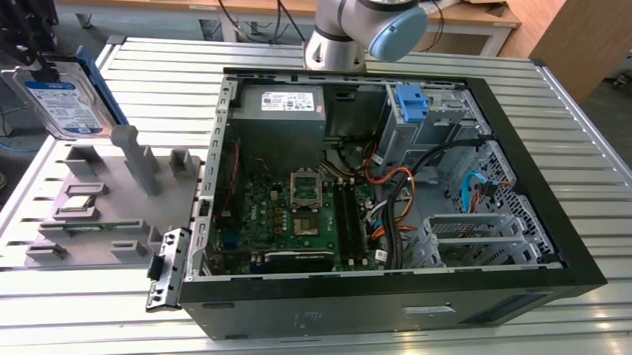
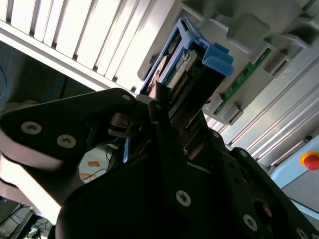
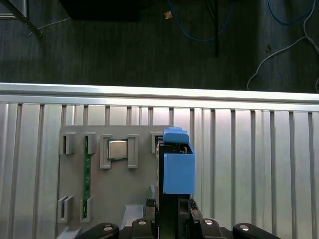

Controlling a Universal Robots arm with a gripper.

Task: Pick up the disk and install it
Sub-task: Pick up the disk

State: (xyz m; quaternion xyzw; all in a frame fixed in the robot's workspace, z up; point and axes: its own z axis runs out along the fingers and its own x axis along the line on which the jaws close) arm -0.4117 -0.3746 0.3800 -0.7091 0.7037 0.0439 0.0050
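The disk point(image 1: 61, 103) hangs upright in the air at the exterior view's left, above the grey fixture plate point(image 1: 99, 222). It is a silver drive with a white and blue label in a blue carrier. My gripper point(image 1: 40, 68) is shut on its upper end. In the first wrist view the disk point(image 3: 177, 167) appears edge-on, with the black fingers point(image 3: 149, 223) clamped on either side. In the second wrist view the disk point(image 2: 185, 62) sticks out from between the dark fingers point(image 2: 158, 107).
An open computer case point(image 1: 513, 148) lies on the slatted metal table, with a motherboard point(image 1: 296, 214), a grey power supply point(image 1: 286, 100), cables and a blue caddy point(image 1: 410, 100) in the drive bay. The fixture plate holds a processor point(image 1: 79, 203) and a memory stick point(image 3: 86, 167). The arm's base point(image 1: 360, 33) stands behind the case.
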